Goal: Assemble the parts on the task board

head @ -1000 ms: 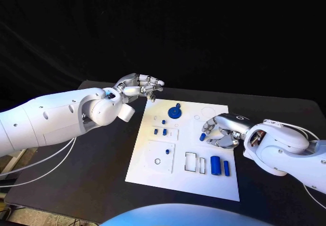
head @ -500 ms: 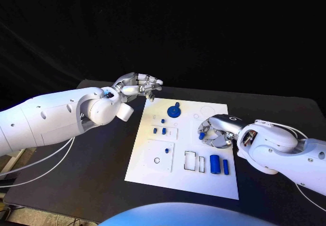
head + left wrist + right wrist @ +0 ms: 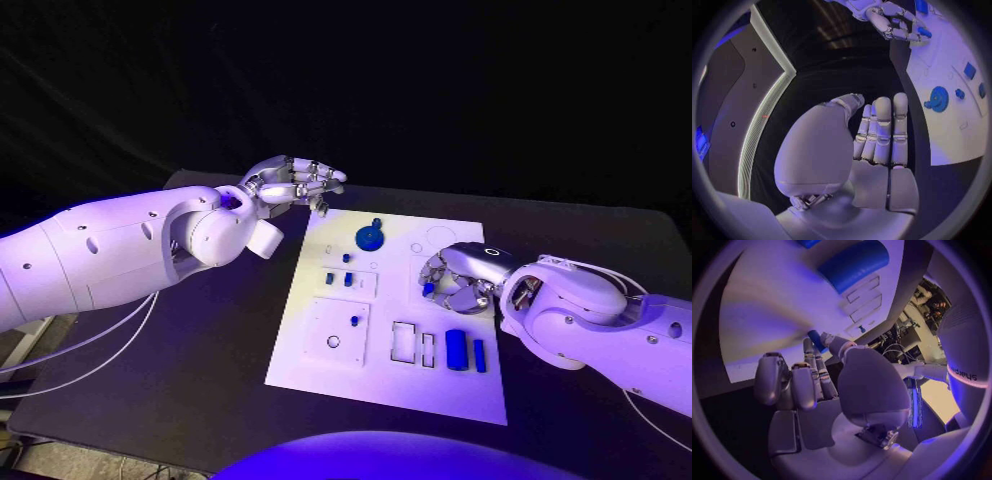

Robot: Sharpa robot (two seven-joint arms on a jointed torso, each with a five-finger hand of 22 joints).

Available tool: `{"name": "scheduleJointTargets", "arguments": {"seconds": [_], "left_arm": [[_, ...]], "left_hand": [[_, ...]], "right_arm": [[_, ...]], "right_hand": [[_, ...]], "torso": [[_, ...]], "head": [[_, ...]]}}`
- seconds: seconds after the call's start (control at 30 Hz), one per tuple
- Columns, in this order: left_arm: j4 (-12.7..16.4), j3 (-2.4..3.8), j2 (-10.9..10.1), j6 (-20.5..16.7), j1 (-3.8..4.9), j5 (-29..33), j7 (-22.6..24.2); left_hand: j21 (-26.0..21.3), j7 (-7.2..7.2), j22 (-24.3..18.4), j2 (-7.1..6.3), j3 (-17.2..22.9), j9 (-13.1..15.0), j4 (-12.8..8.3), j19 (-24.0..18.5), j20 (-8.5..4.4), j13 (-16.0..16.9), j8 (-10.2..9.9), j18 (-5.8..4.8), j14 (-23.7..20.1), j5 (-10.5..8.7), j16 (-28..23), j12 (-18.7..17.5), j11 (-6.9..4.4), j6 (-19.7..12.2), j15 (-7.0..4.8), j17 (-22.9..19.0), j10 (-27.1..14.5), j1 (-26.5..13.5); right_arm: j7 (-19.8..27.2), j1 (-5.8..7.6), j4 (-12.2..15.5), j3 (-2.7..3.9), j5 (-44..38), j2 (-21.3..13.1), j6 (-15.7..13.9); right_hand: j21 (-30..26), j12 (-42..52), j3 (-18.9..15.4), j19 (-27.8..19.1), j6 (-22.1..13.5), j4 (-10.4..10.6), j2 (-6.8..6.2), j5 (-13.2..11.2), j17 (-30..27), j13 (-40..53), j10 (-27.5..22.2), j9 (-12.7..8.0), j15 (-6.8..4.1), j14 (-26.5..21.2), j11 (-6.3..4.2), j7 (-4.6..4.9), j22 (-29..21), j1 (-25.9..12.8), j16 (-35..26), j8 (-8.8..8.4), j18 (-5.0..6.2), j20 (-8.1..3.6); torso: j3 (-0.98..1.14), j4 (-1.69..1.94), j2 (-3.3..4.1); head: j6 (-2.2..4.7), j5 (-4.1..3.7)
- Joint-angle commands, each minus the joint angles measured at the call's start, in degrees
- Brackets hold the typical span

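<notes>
Black table, right robot hand pinching small blue part over task board, left robot hand curled, holding nothing

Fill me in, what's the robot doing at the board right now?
It is assembling small blue parts on the white task board. The right hand is over the board's right side, pinching a small blue piece between its fingertips. The left hand hovers at the board's far left corner, fingers curled, holding nothing. A blue round part sits near the board's far edge, and two blue cylinders lie toward the near right.
</notes>
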Motion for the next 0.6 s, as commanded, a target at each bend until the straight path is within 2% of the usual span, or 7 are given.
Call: {"name": "scheduleJointTargets", "arguments": {"seconds": [0.03, 0.2, 0.3, 0.6], "left_arm": [[0.18, 0.03, 0.04, 1.14, 0.02, -0.08, 0.09], [0.18, 0.03, 0.03, 1.18, 0.02, -0.08, 0.04], [0.18, 0.03, 0.02, 1.21, 0.03, -0.08, 0.0], [0.11, 0.03, -0.03, 1.32, 0.03, -0.08, -0.19]], "left_hand": [[-0.23, 0.07, -0.07, 0.26, 0.0, -0.06, -0.36, 0.44, 0.12, -0.05, -0.21, 0.79, 0.07, -0.02, -0.25, -0.18, 0.11, -0.46, 0.51, -0.08, -0.12, 0.35], [-0.23, 0.08, -0.07, 0.29, -0.01, -0.06, -0.34, 0.44, 0.13, -0.05, -0.21, 0.79, 0.08, -0.03, -0.24, -0.17, 0.11, -0.47, 0.52, -0.08, -0.11, 0.31], [-0.23, 0.08, -0.07, 0.29, -0.01, -0.06, -0.34, 0.44, 0.13, -0.05, -0.21, 0.79, 0.08, -0.03, -0.24, -0.17, 0.11, -0.47, 0.52, -0.08, -0.11, 0.31], [-0.23, 0.08, -0.07, 0.29, -0.01, -0.06, -0.34, 0.44, 0.13, -0.05, -0.21, 0.79, 0.08, -0.03, -0.24, -0.17, 0.11, -0.47, 0.52, -0.08, -0.11, 0.31]], "right_arm": [[-0.53, -0.1, -0.06, -0.04, -1.01, 0.19, -0.52], [-0.79, -0.15, -0.1, -0.04, -1.33, 0.4, -2.05], [-1.03, -0.18, -0.07, -0.04, -1.69, 0.4, -2.98], [-0.57, -0.19, 0.58, -0.04, -1.92, -0.22, -5.28]], "right_hand": [[0.38, 0.34, 0.92, 0.48, 1.07, 0.3, 1.06, -1.22, 0.18, 0.03, 0.85, 0.28, -0.49, 1.17, -0.29, -0.23, 3.32, -0.02, 0.29, 0.73, -1.08, -0.23], [0.9, 0.77, 2.55, 0.81, 3.13, 0.94, 3.07, -1.98, 0.33, 0.18, 2.58, 1.43, -1.07, 1.23, -1.02, -1.1, 3.86, 0.26, 0.4, 2.93, -1.2, -0.72], [1.24, 0.88, 3.19, 1.03, 3.42, 0.86, 3.58, -2.0, 0.51, 0.25, 3.28, 2.03, -1.29, 1.28, -1.26, -1.32, 4.17, 0.5, 0.47, 3.8, -1.28, -0.93], [1.38, 0.61, 3.88, 1.11, 3.11, 0.22, 3.48, -2.01, 0.63, 0.21, 3.46, 2.8, -1.44, 1.32, -1.38, -1.4, 4.38, 0.94, 0.52, 4.68, -1.33, -1.14]], "torso": [[0.03, 0.02, -0.01], [0.03, 0.01, -0.02], [0.02, 0.02, -0.02], [0.01, 0.03, -0.07]], "head": [[-0.04, 0.01], [-0.08, -0.03], [-0.06, -0.1], [-0.03, -0.16]]}}
